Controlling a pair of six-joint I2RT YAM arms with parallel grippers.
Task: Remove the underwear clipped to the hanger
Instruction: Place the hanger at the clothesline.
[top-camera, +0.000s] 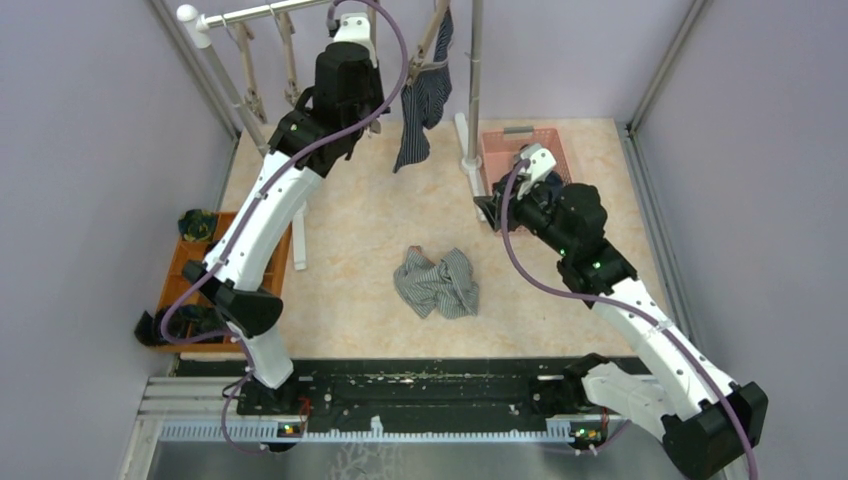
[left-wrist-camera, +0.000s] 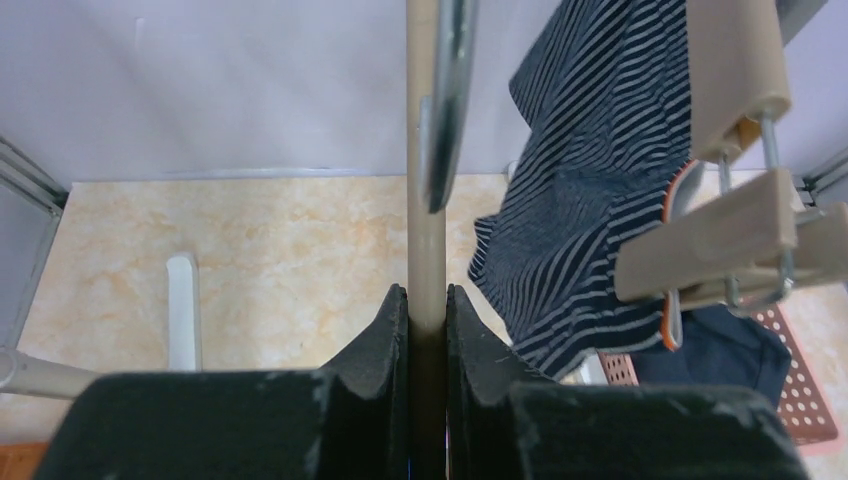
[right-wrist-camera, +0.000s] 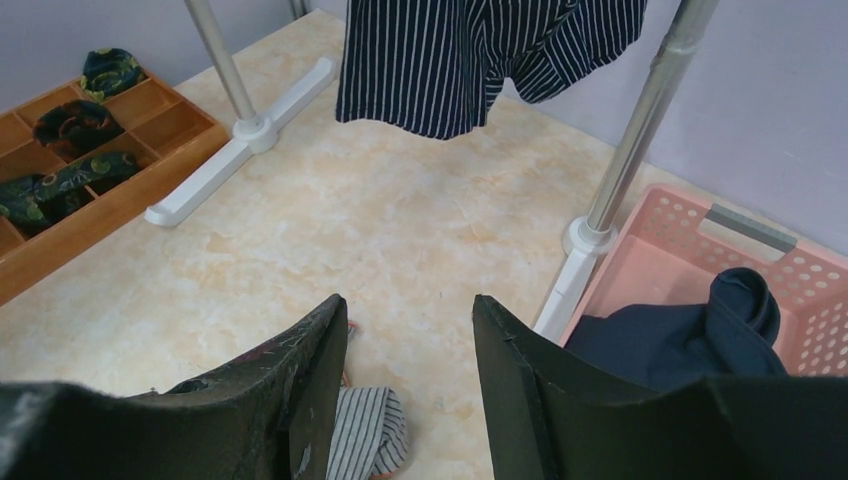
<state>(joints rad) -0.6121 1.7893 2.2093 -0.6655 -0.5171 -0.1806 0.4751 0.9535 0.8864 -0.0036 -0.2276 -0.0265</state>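
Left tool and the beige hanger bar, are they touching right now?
Touching. The left wrist view shows the left tool shut on the beige hanger bar, pressing against it on both sides with no gap.

I work in a lab test cell: bare lilac panels (top-camera: 80, 150) and aluminium framing (top-camera: 660, 60) box in my marble-patterned tabletop (top-camera: 350, 220).

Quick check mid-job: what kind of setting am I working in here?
Likely a lab test cell staged as a laundry corner: a drying rack with pinstriped underwear clipped up, a pink basket, and plain walls around a marble-look tabletop.
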